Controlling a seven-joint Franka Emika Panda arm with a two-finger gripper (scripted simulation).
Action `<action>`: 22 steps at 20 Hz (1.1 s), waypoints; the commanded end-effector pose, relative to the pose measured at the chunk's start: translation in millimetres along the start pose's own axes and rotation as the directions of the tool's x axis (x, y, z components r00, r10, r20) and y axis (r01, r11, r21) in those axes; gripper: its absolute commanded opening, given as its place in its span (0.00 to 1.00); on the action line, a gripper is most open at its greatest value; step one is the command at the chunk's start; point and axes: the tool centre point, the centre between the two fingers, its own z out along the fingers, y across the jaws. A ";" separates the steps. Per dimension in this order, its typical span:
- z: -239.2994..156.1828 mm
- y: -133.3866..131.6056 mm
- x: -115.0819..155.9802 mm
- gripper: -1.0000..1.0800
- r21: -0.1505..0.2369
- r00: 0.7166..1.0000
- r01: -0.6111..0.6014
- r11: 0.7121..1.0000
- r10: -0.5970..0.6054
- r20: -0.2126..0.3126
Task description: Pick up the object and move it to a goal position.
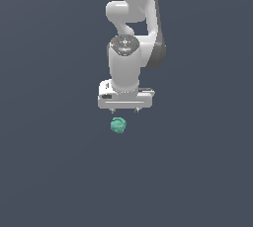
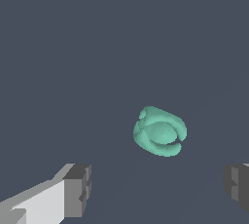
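1. Hand (image 1: 124, 109): I see its fingers (image 2: 78, 189) spread wide apart, gripping nothing.
2. Object (image 1: 118, 125): teal lump on the grey bench (image 1: 49, 162), apart from the fingers, roughly between them in my wrist view.

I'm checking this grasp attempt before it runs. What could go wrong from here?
1. The teal blob lies ahead of the open gripper, not between its fingers; closing now would likely miss.
2. The blob is small, rounded and lumpy, so it may roll or squirt out when pinched.
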 end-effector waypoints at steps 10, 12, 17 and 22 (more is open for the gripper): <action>-8.9 3.4 -0.9 0.96 -0.024 0.998 0.055 0.998 -0.055 0.001; -9.1 3.0 -0.9 0.96 -0.025 0.998 0.057 0.998 -0.057 0.001; -3.7 4.2 -0.9 0.96 -0.021 1.000 0.029 0.999 -0.029 0.000; 10.3 7.0 -1.3 0.96 -0.014 0.999 -0.041 0.999 0.041 -0.002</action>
